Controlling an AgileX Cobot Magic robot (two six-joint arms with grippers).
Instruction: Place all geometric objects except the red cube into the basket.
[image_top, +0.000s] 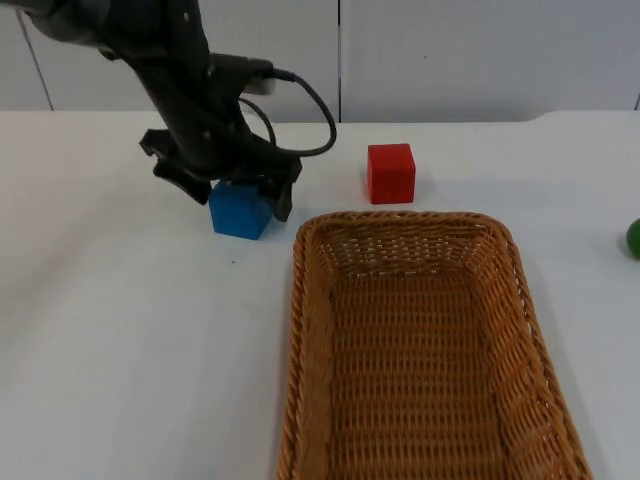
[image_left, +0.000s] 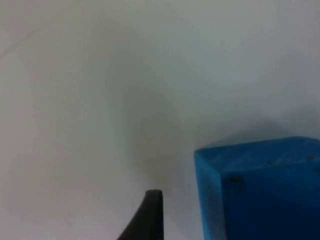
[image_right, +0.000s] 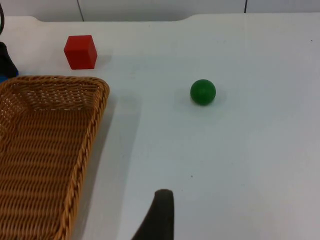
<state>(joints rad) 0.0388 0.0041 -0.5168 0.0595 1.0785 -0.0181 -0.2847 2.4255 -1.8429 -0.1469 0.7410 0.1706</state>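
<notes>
L gripper (image_top: 232, 188) low over the blue cube (image_top: 239, 211), at the table's (image_top: 120, 340) far-left area, just beyond the basket's (image_top: 305, 300) far-left corner. Fingers straddle the cube's upper part, one each side, spread wide; can't tell whether the pads touch it. Cube sits on the table, turned a bit askew to the basket edge, near but apart from the rim. L wrist view: blue cube (image_left: 260, 192) close up, one corner edge facing the cam, white tabletop around it, one black fingertip (image_left: 147, 217) beside it w/ a gap between. Red cube (image_top: 390, 173) on the table beyond the basket's far rim, apart from it, well R of the blue one. Green ball (image_top: 633, 238) at the table's R edge, well clear of the basket; R wrist view has the ball (image_right: 203, 92) on open table, red cube (image_right: 80, 51) past the basket's corner (image_right: 102, 87). Wicker basket holds nothing. R arm waiting; can't tell its gripper state.
</notes>
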